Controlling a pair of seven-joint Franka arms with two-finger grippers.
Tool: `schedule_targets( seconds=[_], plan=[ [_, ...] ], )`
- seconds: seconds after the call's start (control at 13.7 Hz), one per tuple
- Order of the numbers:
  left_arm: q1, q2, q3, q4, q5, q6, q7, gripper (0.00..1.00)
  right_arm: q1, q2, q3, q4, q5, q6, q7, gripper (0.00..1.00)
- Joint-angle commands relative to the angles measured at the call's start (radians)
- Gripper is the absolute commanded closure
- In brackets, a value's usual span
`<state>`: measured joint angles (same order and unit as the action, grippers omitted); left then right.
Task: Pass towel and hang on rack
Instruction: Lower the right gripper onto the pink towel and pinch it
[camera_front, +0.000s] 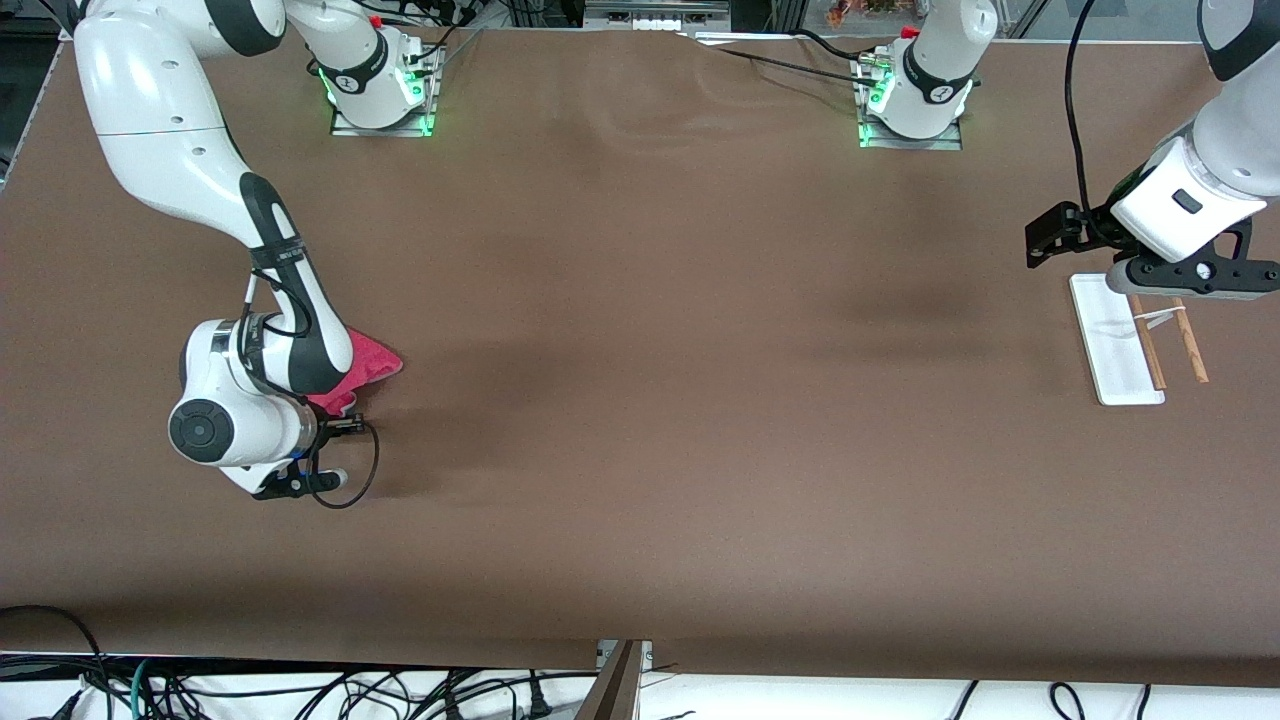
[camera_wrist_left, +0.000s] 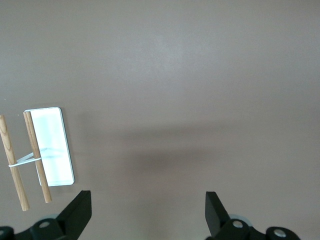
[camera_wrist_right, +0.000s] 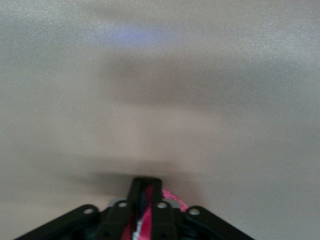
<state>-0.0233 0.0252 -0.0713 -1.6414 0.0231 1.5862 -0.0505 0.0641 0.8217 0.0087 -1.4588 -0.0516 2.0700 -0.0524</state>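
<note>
The pink-red towel shows beside the right arm's wrist, at the right arm's end of the table, low over the surface. My right gripper is shut on the towel, with cloth pinched between its fingers; in the front view the wrist hides those fingers. The rack, a white base with two brown rods, stands at the left arm's end of the table. My left gripper is open and empty, up in the air over the rack's end nearer the robots' bases. The rack shows in its wrist view.
The brown table stretches between the two arms. Both arm bases stand along the edge farthest from the front camera. Cables hang below the table's edge nearest the front camera.
</note>
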Motion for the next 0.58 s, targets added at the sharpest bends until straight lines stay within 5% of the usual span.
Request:
schedule_targets(
  seconds=[0.0,0.51],
  plan=[
    [0.009,0.010,-0.005,0.020,-0.006,-0.012,0.000,0.00,-0.006,-0.006,0.002,-0.012,-0.011,0.001,-0.007,1.00],
    [0.009,0.010,-0.005,0.020,-0.006,-0.011,0.000,0.00,-0.006,-0.015,0.001,0.003,-0.010,0.001,-0.012,1.00]
  ],
)
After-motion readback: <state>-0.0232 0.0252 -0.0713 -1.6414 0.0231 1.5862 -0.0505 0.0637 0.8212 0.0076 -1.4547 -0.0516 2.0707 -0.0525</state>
